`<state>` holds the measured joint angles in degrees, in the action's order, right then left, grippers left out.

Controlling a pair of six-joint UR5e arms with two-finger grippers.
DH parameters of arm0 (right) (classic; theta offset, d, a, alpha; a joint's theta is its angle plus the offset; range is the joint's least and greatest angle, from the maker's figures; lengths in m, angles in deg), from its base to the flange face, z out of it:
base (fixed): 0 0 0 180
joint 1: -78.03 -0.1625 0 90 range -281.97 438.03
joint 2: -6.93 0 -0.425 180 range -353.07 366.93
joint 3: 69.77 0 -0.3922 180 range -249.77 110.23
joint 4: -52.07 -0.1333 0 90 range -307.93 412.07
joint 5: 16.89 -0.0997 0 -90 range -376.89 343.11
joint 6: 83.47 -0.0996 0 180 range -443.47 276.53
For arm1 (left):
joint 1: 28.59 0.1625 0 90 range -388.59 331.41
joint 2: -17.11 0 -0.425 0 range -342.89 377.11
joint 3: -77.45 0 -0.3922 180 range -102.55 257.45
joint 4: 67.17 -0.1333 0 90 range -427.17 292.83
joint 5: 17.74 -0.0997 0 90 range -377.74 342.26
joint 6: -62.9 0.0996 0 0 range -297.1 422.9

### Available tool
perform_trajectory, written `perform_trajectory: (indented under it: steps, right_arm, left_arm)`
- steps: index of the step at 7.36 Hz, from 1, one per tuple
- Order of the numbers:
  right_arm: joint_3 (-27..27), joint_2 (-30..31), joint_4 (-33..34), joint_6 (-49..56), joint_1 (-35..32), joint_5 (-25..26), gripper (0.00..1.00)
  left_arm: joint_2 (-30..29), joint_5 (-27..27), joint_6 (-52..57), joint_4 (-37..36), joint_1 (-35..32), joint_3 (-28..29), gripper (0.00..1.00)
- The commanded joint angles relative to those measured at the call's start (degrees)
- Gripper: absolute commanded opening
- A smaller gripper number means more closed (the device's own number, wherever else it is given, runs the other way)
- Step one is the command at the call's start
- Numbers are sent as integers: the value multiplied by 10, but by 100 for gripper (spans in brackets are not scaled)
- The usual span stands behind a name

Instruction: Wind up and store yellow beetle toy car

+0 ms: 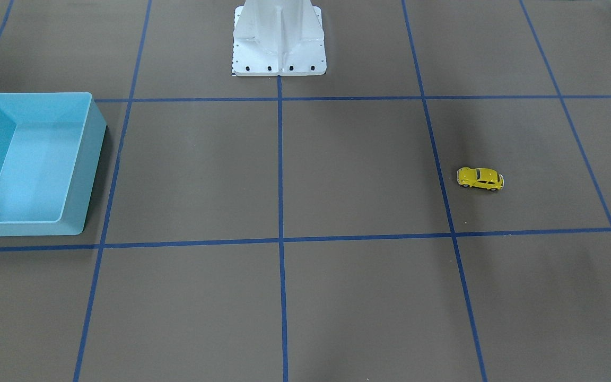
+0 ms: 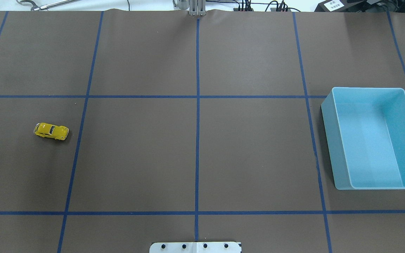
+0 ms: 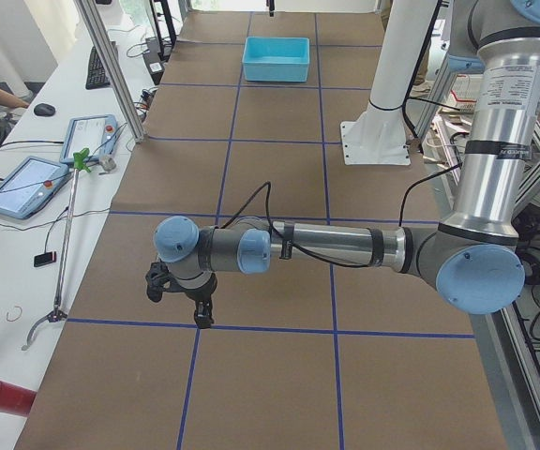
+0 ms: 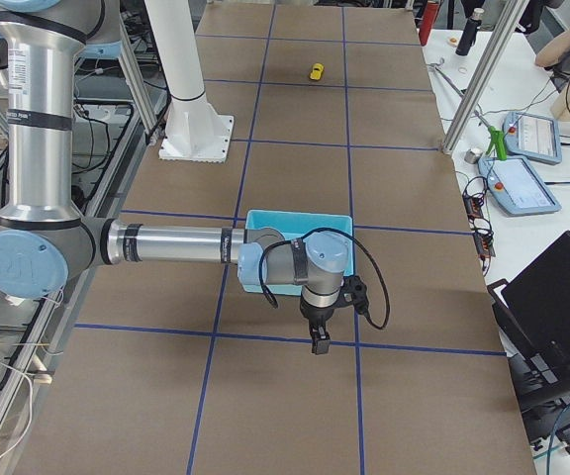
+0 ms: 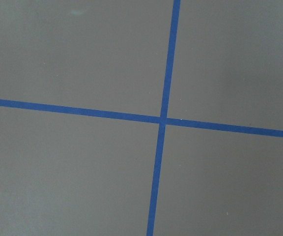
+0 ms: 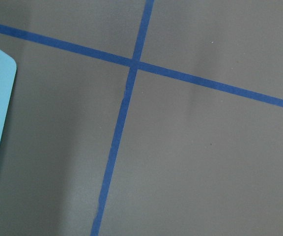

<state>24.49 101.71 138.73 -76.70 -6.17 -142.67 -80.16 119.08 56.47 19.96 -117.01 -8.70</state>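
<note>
The yellow beetle toy car (image 1: pixel 480 179) stands alone on the brown table, on my left side (image 2: pixel 51 131); it shows small and far in the exterior right view (image 4: pixel 317 71). The light blue bin (image 1: pixel 87 175) stands open and empty on my right side (image 2: pixel 329 140). My left gripper (image 3: pixel 200 319) shows only in the exterior left view, pointing down above the table; it is open. My right gripper (image 4: pixel 320 344) shows only in the exterior right view, pointing down beside the bin (image 4: pixel 300 218); it is open too. Both wrist views show table and blue tape, and the right one also a corner of the bin.
The white robot base (image 1: pixel 279 40) stands at the table's middle edge (image 2: pixel 195 247). Blue tape lines grid the table. A side desk holds tablets and a long grabber tool (image 3: pixel 64 244). Aluminium posts (image 4: pixel 473 74) stand at the table's edge.
</note>
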Motion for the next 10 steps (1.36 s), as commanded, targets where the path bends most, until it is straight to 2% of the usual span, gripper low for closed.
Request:
perform_trajectory:
  steps: [1, 2, 4, 7, 8, 9, 10]
  right_arm:
    - [0, 0, 0, 0, 0, 0, 100]
    - [0, 0, 0, 0, 0, 0, 100]
    - [1, 0, 0, 0, 0, 0, 100]
    - [1, 0, 0, 0, 0, 0, 100]
    - [1, 0, 0, 0, 0, 0, 100]
    - [1, 0, 0, 0, 0, 0, 100]
    - [1, 0, 0, 0, 0, 0, 100]
  left_arm:
    - [0, 5, 2, 40, 1, -18, 100]
    - [1, 34, 2, 73, 11, -43, 100]
    - [1, 33, 2, 80, 95, -115, 100]
    - [1, -45, 0, 79, 276, -273, 100]
    - [1, -47, 1, 78, 342, -304, 100]
    - [1, -52, 2, 78, 364, -311, 100]
    - [-5, -83, 3, 79, 390, -319, 100]
